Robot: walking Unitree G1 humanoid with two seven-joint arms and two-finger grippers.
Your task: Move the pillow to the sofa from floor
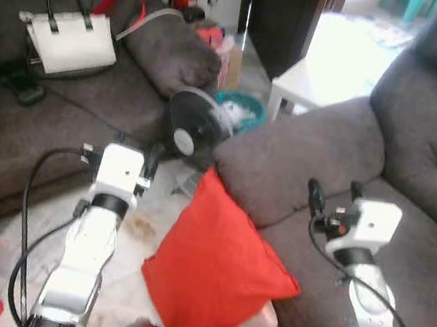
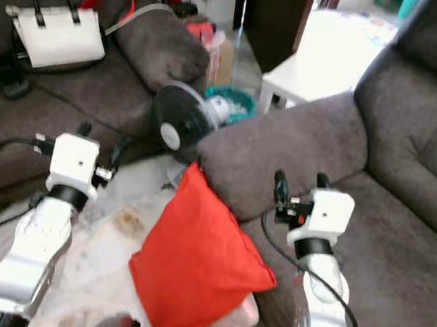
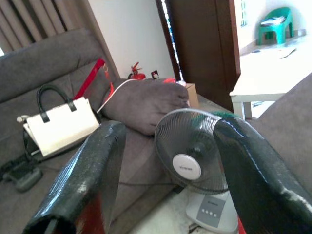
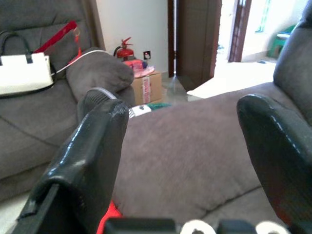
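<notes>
Your square red fabric pillow (image 1: 216,272) stands on edge on the floor, leaning against the grey upholstered sofa (image 1: 324,157), between both arms. Left hand (image 1: 133,155) and right hand (image 1: 335,193) hover either side, fingers spread, gripping nothing. A small grey fan (image 1: 193,128) stands just behind.

Fan (image 1: 191,130) beyond pillow (image 1: 217,268); open sofa seat (image 1: 423,263) rightward.

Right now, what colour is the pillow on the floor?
The pillow is bright red, leaning against the grey sofa. It shows best in the left eye view.
</notes>
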